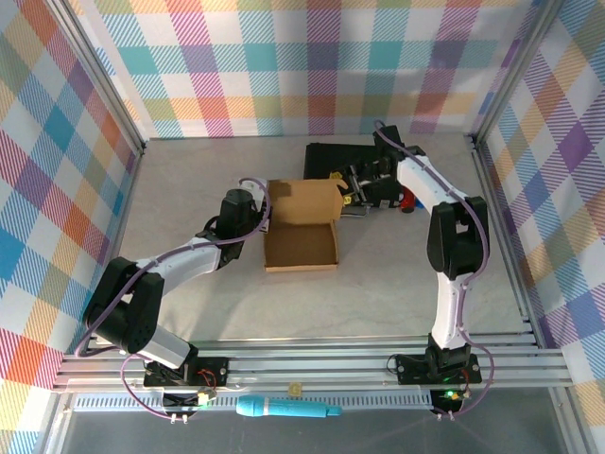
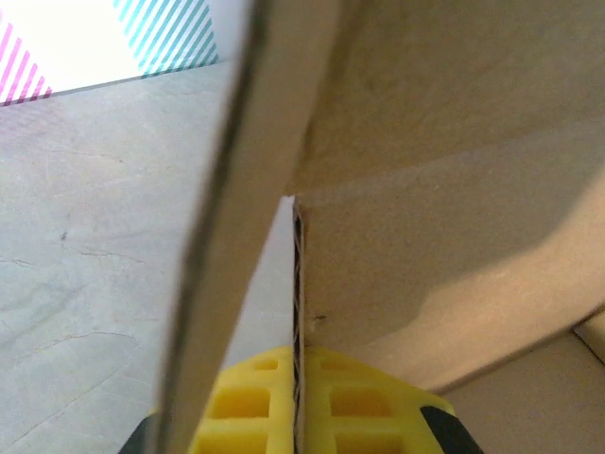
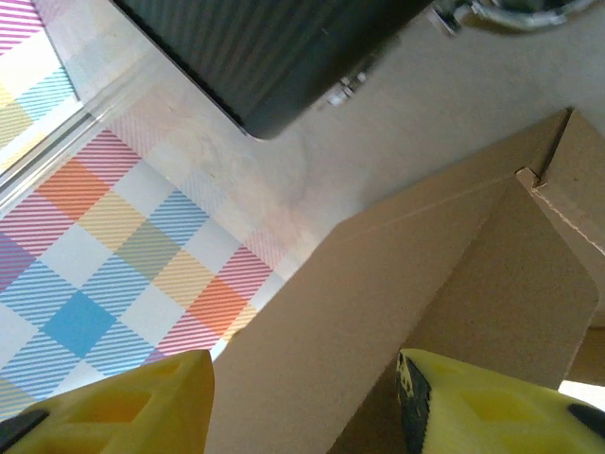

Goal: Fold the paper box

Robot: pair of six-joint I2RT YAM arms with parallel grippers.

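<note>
Steadiness matters: left claw (image 1: 258, 216) pinches the plain brown corrugated cardboard box (image 1: 301, 246) mid-frame; right claw (image 1: 348, 192), spread astride its raised flap (image 1: 304, 200), should press squarely.

Top view, upper middle: the right arm (image 1: 421, 184) covers part of the black case (image 1: 321, 156). Left wrist view: a cardboard flap (image 2: 222, 246) runs blurred down the middle, a yellow finger (image 2: 359, 407) cut off at the bottom.
</note>
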